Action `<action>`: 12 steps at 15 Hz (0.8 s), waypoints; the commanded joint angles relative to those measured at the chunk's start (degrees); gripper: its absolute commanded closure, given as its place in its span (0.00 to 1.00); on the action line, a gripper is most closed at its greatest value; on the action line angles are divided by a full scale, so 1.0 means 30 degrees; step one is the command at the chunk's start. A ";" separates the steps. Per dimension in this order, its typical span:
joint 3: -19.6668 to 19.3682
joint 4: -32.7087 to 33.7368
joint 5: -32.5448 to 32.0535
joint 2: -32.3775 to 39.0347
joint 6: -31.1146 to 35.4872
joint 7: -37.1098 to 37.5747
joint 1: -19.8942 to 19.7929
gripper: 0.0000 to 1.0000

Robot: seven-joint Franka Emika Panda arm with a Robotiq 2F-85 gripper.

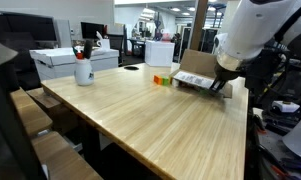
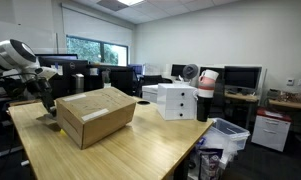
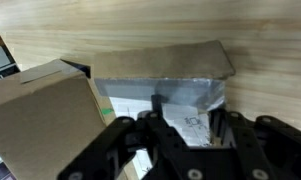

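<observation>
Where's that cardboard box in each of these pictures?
Exterior view: box at the far right end of the table.
Exterior view: box large, left of centre in the picture.
Wrist view: box at lower left.
Shared landmark: the wooden table it rests on.

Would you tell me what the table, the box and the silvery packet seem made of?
Table: wood, likely laminate, pale grain with a smooth matte face. Box: plain brown cardboard, dull, with sharp folded edges. Packet: probably foil or metallised plastic, given its grey sheen and creases.
</observation>
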 commanded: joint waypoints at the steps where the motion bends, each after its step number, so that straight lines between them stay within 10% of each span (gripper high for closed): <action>1: -0.0413 0.0352 -0.0208 -0.0287 -0.0316 0.0221 0.0265 0.88; 12: -0.1157 0.3346 -0.0343 -0.1428 -0.1885 -0.0145 -0.0045 0.95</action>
